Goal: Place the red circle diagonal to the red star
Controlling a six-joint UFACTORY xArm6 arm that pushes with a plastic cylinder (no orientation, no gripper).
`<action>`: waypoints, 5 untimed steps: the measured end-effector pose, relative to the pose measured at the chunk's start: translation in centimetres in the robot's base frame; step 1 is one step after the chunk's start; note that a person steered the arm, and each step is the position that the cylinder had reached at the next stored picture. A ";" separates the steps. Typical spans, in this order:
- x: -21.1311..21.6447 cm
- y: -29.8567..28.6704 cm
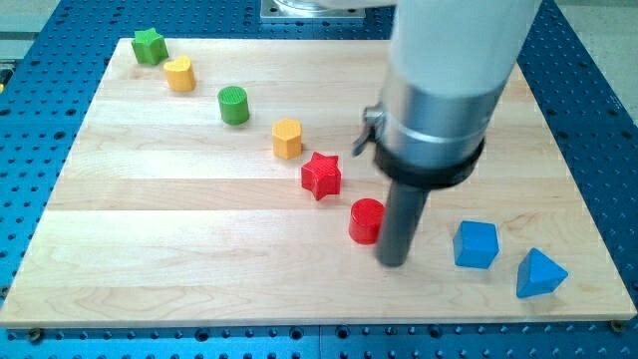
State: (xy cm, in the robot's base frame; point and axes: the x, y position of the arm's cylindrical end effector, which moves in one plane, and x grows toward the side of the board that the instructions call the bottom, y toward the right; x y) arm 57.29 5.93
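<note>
Eight blocks: spread over the wooden board (150, 249), most in a slanting line from the view's top left toward the lower right
Arm: no gripper to open or close, just a bare rod holding nothing; my tip (392, 263) sits on the board, touching or just beside the red circle's right side
Blue cube (476, 244), blue triangle (540, 273): well right of my tip; untouched
Red star (321, 176): above-left of the circle
Red circle (366, 221): already below-right of the star, near it
Progress: diagonal placement looks essentially reached; at most a small nudge left
</note>
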 end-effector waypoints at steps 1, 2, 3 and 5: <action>1.3 -6.4; -0.4 -5.9; -1.7 -5.3; -2.6 -0.6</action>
State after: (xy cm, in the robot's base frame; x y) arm 54.69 5.36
